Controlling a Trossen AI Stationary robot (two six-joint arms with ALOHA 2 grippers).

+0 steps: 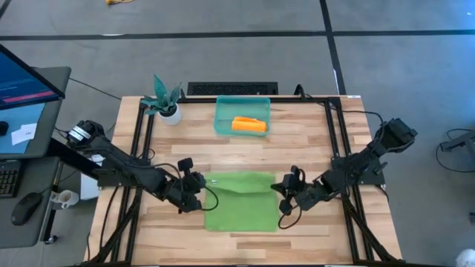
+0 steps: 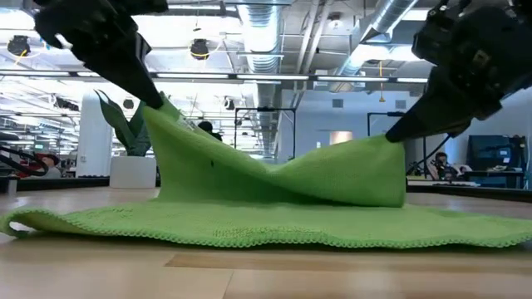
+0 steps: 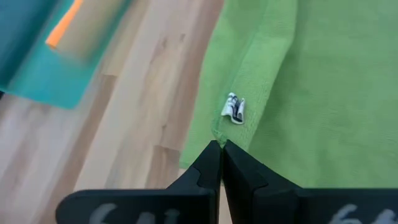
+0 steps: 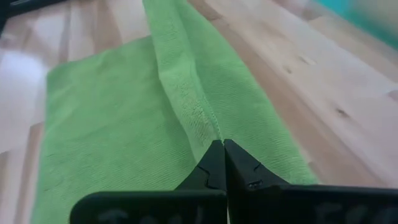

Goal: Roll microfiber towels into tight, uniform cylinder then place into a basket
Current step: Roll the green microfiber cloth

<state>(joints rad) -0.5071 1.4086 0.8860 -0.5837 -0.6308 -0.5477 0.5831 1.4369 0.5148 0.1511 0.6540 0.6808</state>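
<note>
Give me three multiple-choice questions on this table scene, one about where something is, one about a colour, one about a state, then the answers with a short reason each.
1. Where is the rolled orange towel?
A. inside the teal basket
B. under the plant pot
C. on the floor

2. What colour is the towel being handled?
A. blue
B. lime green
C. white

3. How is the green towel's far edge?
A. flat on the table
B. rolled into a cylinder
C. lifted at both corners

Answers:
1 A: the orange towel lies within the basket.
2 B: the green towel shows lime green in every view.
3 C: the left gripper and right gripper, both shut, hold its corners raised off the table in the low view.
</note>
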